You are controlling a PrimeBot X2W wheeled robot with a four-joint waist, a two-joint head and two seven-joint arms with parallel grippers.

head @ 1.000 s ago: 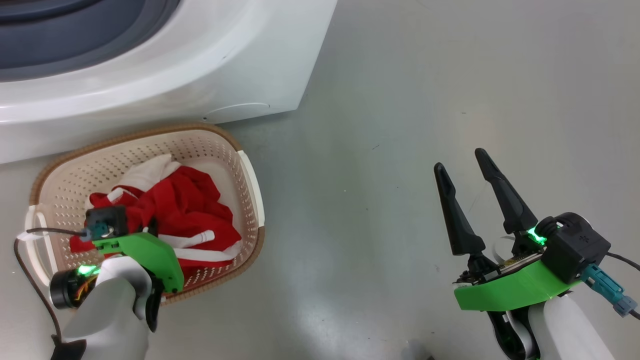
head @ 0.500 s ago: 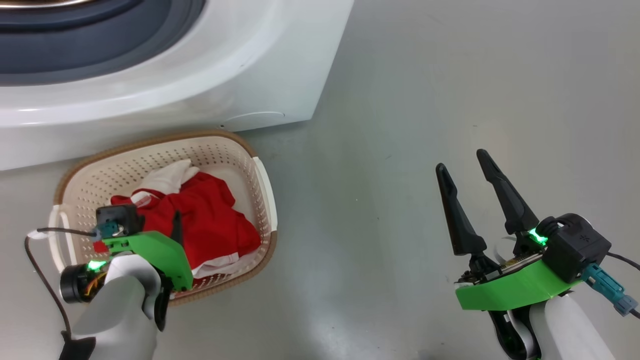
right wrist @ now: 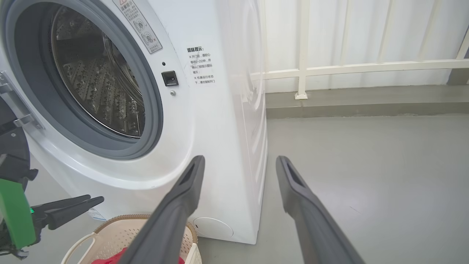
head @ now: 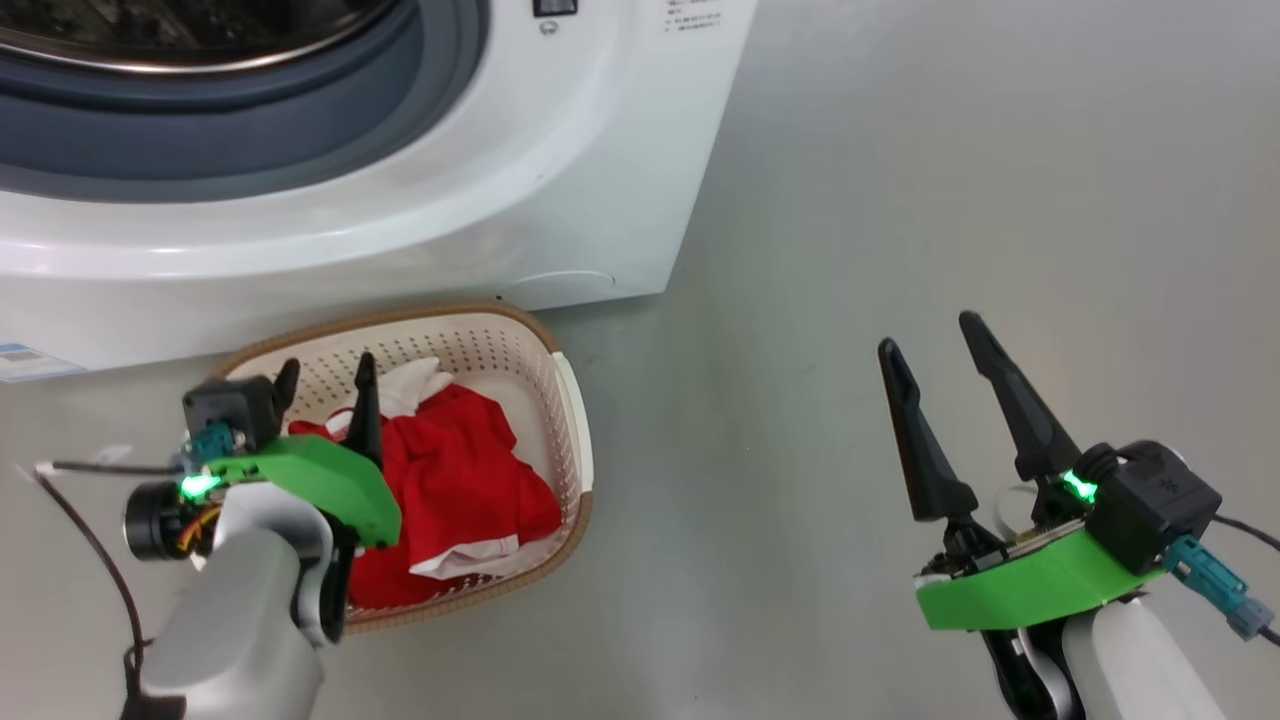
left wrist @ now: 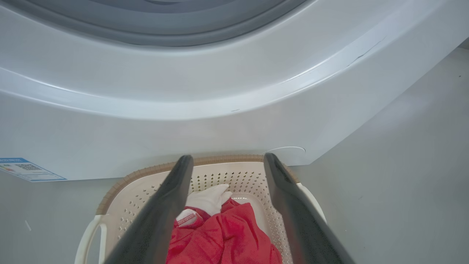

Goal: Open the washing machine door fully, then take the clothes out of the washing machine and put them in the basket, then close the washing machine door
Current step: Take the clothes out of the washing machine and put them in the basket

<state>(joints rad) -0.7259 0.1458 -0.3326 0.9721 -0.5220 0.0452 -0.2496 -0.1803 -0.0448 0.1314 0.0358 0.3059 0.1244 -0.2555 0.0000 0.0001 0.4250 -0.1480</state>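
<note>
Our left claw (head: 326, 368) hovers over the basket (head: 400, 317) with its jaws apart and nothing between them. The clothes (head: 470, 480) lie in the basket, a red heap with white trim. The basket stands on the floor (head: 850, 200) just in front of the washing machine (head: 400, 230), whose drum (right wrist: 99, 84) gapes open. Our right claw (head: 927, 335) hangs over bare floor, well to the right, jaws spread, empty.
</note>
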